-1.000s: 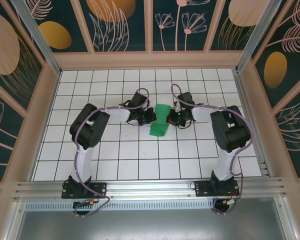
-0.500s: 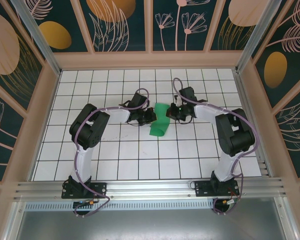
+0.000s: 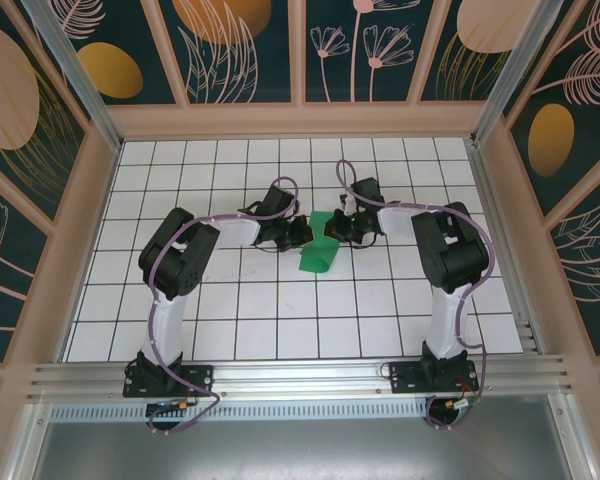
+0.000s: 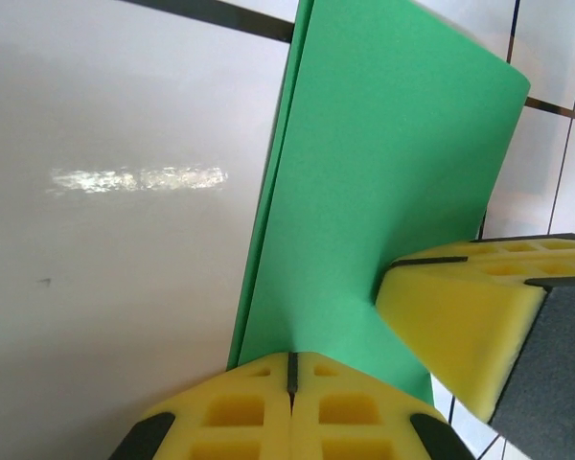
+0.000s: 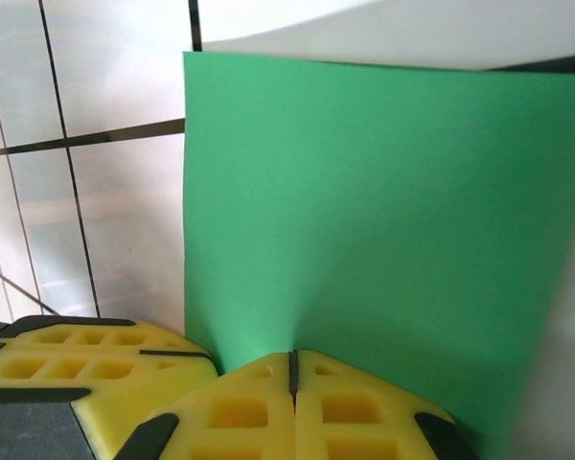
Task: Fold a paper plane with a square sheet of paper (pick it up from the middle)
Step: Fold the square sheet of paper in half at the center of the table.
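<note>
- My left gripper (image 4: 290,369) is pinched tight on the paper (image 4: 383,192), which is doubled over into two layers.
- My right gripper (image 5: 292,369) is on the paper close beside the left one, fingers together.
- The paper lies beneath them on the middle of the table (image 3: 230,320), I judge so the edges line up before creasing.

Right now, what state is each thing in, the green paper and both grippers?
square sheet of paper: doubled over into two layers, pinched by the left gripper.
left gripper: shut on the paper's edge.
right gripper: shut, on the paper, close beside the left gripper.
</note>
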You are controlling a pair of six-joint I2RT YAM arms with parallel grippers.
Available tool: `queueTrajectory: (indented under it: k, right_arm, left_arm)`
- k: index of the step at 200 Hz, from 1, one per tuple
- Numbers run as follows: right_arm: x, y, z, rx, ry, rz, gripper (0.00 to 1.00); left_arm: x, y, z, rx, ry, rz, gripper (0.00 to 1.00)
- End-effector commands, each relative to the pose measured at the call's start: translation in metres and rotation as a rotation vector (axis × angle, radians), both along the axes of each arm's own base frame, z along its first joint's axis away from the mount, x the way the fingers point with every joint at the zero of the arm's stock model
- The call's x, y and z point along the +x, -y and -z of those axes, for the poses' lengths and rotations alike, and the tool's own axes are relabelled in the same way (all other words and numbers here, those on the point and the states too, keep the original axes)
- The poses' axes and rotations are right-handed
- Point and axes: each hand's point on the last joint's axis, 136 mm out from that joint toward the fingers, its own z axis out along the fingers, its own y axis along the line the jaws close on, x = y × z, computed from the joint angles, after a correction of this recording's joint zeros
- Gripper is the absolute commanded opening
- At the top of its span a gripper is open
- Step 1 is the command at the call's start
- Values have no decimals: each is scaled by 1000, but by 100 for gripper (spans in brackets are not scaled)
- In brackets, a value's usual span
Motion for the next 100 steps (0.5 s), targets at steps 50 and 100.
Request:
queueTrajectory:
  k: [50, 100]
  right_arm:
    - [40, 69, -25, -61, 84, 176, 4]
    - [29, 21, -47, 13, 126, 71, 5]
  left_arm:
    - [-59, -75, 103, 358, -244, -63, 2]
    - [-57, -73, 102, 353, -241, -67, 2]
